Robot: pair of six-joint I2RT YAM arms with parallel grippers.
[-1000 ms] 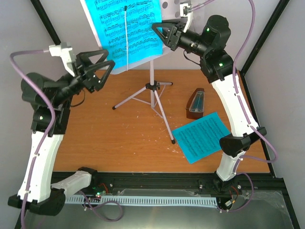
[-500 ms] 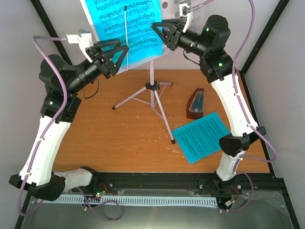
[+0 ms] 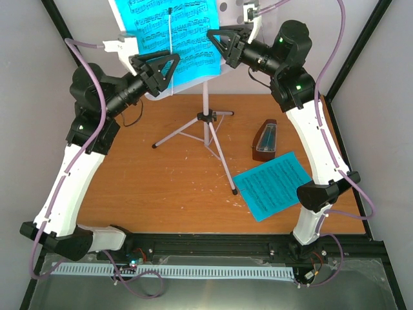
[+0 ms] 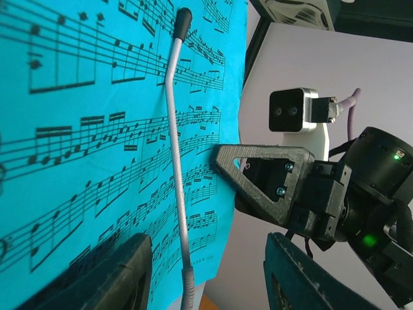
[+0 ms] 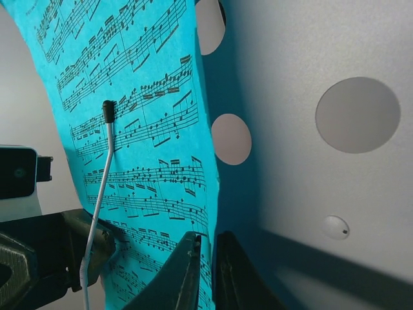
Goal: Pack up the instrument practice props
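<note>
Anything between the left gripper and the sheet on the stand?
Yes. A thin wire page holder lies across the front of the cyan sheet, straight ahead of the open left gripper.

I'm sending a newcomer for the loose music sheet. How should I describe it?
Start at the wooden table; look at its near right part, beside the right arm. There, just in front of the small brown metronome, lies the sheet: the only cyan page flat on the wood, while the other pages stand upright on the music stand.
</note>
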